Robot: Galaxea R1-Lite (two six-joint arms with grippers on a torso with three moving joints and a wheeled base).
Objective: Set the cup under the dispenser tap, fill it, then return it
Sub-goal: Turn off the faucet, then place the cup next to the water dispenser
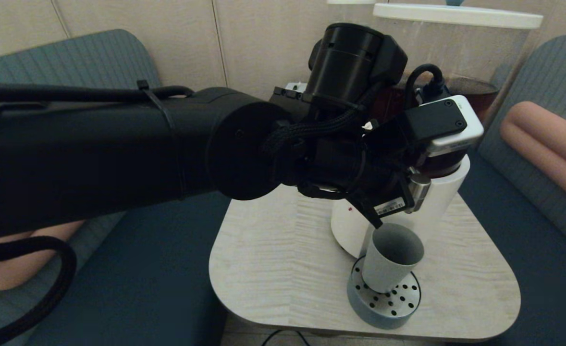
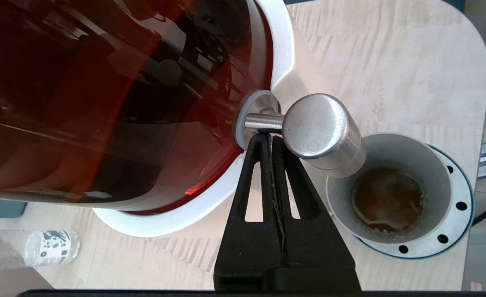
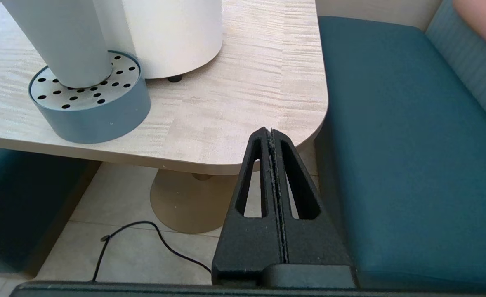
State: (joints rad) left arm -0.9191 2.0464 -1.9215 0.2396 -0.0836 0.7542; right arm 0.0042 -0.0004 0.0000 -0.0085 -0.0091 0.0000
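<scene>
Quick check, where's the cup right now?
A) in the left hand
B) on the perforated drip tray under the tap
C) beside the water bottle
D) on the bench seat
B: the cup stands on the perforated drip tray below the dispenser tap, brown liquid inside, no hand gripping it.

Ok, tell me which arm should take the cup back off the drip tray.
Left, probably. Its gripper sits shut at the tap, right beside the cup. The right gripper hangs off the table's edge, farther away.
</scene>
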